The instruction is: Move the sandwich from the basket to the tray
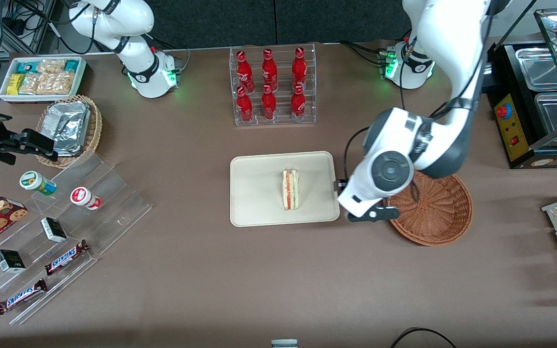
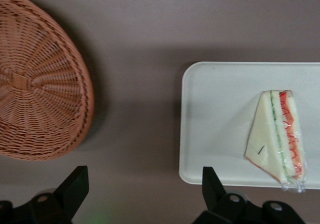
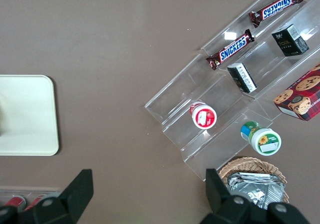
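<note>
Your left gripper (image 2: pixel 142 191) hangs with its fingers spread wide and nothing between them, over the bare brown table (image 2: pixel 150 43) in the gap between the basket and the tray. You can read that opening only from the wrist view, where both dark fingertips (image 2: pixel 75 184) frame empty tabletop; from the front, the arm's white wrist housing covers most of the gripper (image 1: pixel 356 205), and you see only a dark piece of it poking out beside the tray's edge. Just beside it, toward the working arm's end, the reddish-brown wicker basket (image 1: pixel 440 212) sits with nothing in it, its rim partly under the arm; the wrist view shows its woven floor (image 2: pixel 35 83) plainly. On the other flank lies the cream tray (image 1: pixel 254 193), and the wrapped sandwich (image 1: pixel 290 189) rests on it, near its middle, well apart from the gripper. The wrist view gives you the wedge (image 2: pixel 280 136) on its side, with red and green filling along one edge. Farther from the front camera stands a clear rack of red bottles (image 1: pixel 271 87).
</note>
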`<move>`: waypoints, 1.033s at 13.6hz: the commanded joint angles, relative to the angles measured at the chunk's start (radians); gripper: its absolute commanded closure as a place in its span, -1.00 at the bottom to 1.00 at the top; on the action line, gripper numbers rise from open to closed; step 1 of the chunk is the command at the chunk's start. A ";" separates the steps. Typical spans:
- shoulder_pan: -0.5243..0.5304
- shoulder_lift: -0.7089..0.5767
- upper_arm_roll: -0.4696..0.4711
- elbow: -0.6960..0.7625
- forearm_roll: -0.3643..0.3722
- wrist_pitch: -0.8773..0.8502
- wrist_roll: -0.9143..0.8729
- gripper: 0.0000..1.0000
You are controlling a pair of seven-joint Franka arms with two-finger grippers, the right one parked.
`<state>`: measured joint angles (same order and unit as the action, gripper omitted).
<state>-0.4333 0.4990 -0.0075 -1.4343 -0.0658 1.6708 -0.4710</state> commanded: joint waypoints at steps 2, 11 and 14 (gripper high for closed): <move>0.092 -0.101 -0.017 -0.084 -0.023 -0.014 0.072 -1.00; 0.342 -0.278 -0.043 -0.098 -0.058 -0.180 0.314 -1.00; 0.366 -0.341 -0.045 -0.101 -0.004 -0.241 0.377 -1.00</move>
<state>-0.0789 0.2207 -0.0305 -1.4965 -0.1056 1.4628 -0.1314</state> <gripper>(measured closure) 0.000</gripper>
